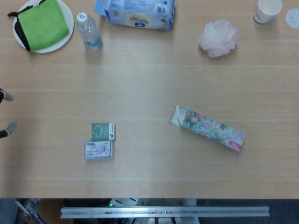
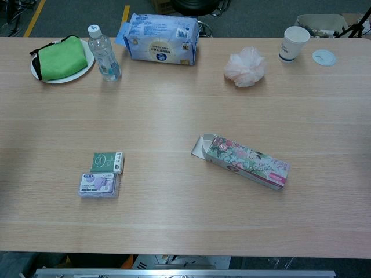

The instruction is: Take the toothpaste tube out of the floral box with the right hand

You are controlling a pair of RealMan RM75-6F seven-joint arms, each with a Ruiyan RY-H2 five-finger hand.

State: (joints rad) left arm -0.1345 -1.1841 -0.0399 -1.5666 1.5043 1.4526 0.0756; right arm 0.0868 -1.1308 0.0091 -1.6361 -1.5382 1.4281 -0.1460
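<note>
Floral box [image 1: 211, 129] lay flat on worktop [image 1: 149, 84], right of centre, long axis slanting from far-left to near-right. Flap end open, facing left; toothpaste tube not visible (presumably inside). Right robot hand nowhere in either view, state unknown. Left robot hand [image 1: 6, 114] just fingertips at left edge, well apart from box; couldn't tell its state. Box sat on right arm's side, so right looked nearer.

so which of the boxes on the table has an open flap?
The long floral-print cardboard box at centre-right: its left end flap stands open. The small green box and the lilac plastic case beside it both look closed.
</note>
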